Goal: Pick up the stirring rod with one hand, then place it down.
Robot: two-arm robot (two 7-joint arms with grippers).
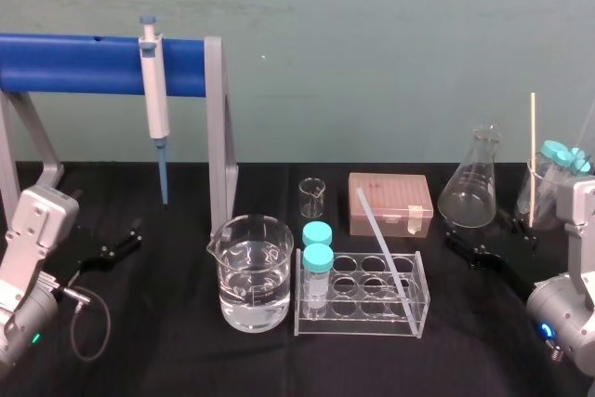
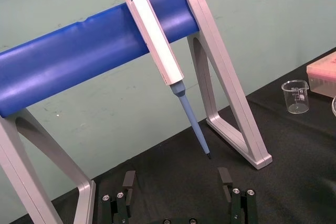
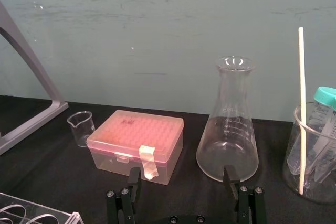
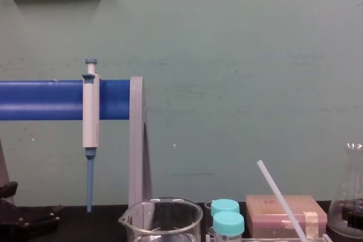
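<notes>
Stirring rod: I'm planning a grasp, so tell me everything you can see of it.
The stirring rod is long, thin, straight, uniform in width and translucent white, like plastic or glass. It stands tilted in the clear test-tube rack, its lower end in a front well on the rack's right, its upper end leaning back and leftward above the rack. Only the rack touches it; the open left gripper and right gripper sit apart from it.
</notes>
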